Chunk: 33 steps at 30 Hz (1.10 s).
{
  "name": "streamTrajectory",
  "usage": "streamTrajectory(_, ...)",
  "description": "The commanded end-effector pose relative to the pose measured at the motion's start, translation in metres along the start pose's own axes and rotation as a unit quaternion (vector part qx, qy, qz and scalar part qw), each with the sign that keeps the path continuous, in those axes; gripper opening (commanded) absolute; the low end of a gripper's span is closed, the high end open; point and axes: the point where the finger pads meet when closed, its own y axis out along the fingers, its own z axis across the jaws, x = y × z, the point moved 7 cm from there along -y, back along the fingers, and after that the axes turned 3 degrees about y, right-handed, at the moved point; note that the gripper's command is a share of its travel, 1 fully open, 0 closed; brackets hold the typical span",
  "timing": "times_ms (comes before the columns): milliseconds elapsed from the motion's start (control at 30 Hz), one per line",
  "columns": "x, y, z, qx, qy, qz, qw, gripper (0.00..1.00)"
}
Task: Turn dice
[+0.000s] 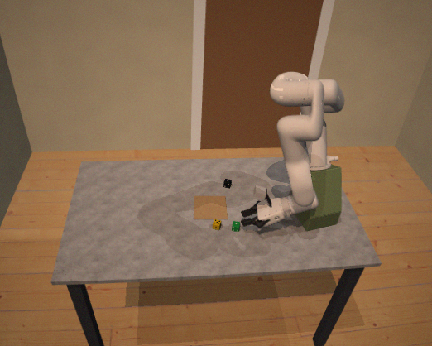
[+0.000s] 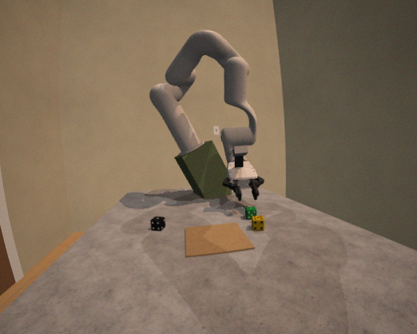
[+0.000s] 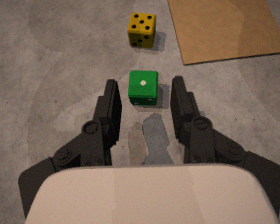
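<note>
The green die (image 3: 143, 87) lies flat on the table with one pip on top, off the mat; it also shows in the top and exterior views (image 1: 236, 226) (image 2: 250, 212). My gripper (image 3: 145, 91) is open, with a gap on each side of the green die. In the side view the gripper (image 2: 246, 194) hangs a little above and behind the die. The yellow die (image 3: 141, 29) (image 1: 217, 224) lies just off the brown mat's (image 1: 210, 207) near edge, five on top. The black die (image 1: 227, 183) (image 2: 157, 223) lies on the table beyond the mat.
The arm's green base block (image 1: 323, 199) stands at the right of the table, close behind the gripper. The mat (image 2: 218, 239) lies flat with no die on it.
</note>
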Motion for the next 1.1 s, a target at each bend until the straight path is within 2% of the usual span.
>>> streamTrajectory(0,-0.015,-0.008,-0.002,0.000,0.001,0.000,1.000,0.47)
streamTrajectory(167,-0.031,-0.016,-0.002,0.000,0.001,0.000,1.000,0.47)
streamTrajectory(567,-0.038,-0.019,-0.003,0.000,0.001,-0.009,1.000,0.47)
streamTrajectory(667,-0.045,-0.018,-0.003,0.000,0.001,-0.041,0.999,0.47)
streamTrajectory(733,-0.054,-0.015,-0.003,0.000,0.001,-0.077,0.997,0.47)
streamTrajectory(800,-0.054,-0.015,-0.003,0.000,0.001,-0.077,0.997,0.47)
streamTrajectory(900,-0.072,-0.008,-0.004,0.002,0.002,-0.153,0.988,0.47)
streamTrajectory(1067,-0.090,0.002,-0.005,0.005,0.003,-0.232,0.973,0.47)
